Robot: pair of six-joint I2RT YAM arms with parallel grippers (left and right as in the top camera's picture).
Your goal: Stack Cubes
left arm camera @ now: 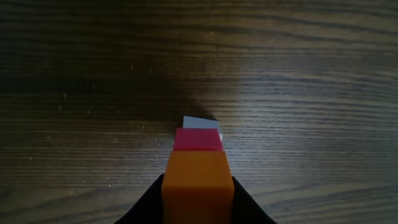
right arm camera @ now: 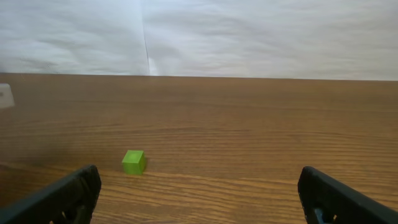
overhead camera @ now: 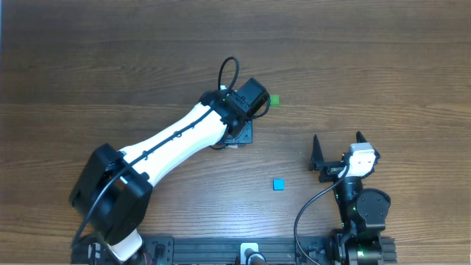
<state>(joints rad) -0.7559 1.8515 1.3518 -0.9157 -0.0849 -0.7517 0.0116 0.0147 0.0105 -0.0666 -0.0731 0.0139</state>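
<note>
**Left gripper [left arm camera: 198, 210]: clamped on an orange cube, over the stack**

Your left gripper has its two dark fingers closed on the sides of an orange cube [left arm camera: 198, 180]. The wrist view looks straight down past the cube. A red cube [left arm camera: 198, 139] sits directly beneath it. Under that is a white cube [left arm camera: 203, 122], with one edge and corner showing beyond the red. The red looks slightly offset on the white rather than square on it. From above you cannot tell whether the orange is already resting on the red or hanging just over it.

Layout: the stack stands under the left arm's wrist, around the middle of the table [overhead camera: 88, 59] and toward the far side. A green cube [overhead camera: 274, 100] lies on the wood just right of that wrist, apart from the stack. A blue cube [overhead camera: 278, 184] lies nearer, between the two arms and well apart from the stack. The right gripper [overhead camera: 337, 140] sits at the near right with its jaws spread wide and nothing between them.

Step in hand, as judged: placing the third cube.

Next move calls for:
- Square the orange over the red.
- Lower it until it seats.
- Open slowly, then lift straight up.

Risk: with the lower pair misaligned, any sideways drag on release could tip the stack. Green and blue are not yet stacked.
</note>
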